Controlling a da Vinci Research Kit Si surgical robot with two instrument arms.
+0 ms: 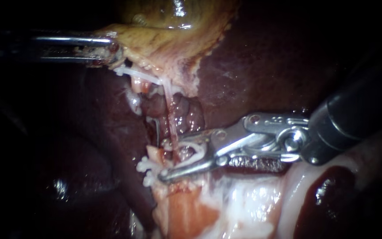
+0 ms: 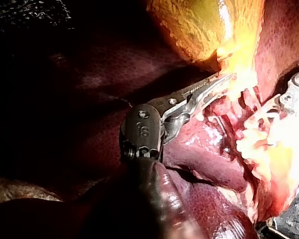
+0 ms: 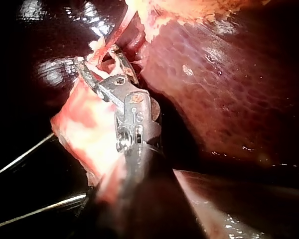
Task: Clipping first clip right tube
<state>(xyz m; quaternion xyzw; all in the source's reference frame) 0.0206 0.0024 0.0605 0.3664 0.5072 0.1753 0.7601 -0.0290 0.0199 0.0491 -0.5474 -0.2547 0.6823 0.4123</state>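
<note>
The left instrument (image 1: 113, 52) comes in along the upper left, and its jaws are closed on the ragged lower edge of the yellowish gallbladder (image 1: 173, 35), holding it up against the dark liver (image 1: 253, 66). Beneath that edge, pale strands run down through the dissected bed. The right tube (image 1: 172, 110) is the pinkish strand descending towards the right instrument (image 1: 168, 160). That instrument reaches in from the right, and its jaws stand well apart with a white clip (image 1: 194, 152) seated between them, touching both. The jaws straddle the tube's lower stretch, just above a mass of pale tissue (image 1: 244, 199). The right wrist view shows the same spread jaws (image 3: 97, 57) at the strands, though I cannot tell whether the clip touches the tube.
</note>
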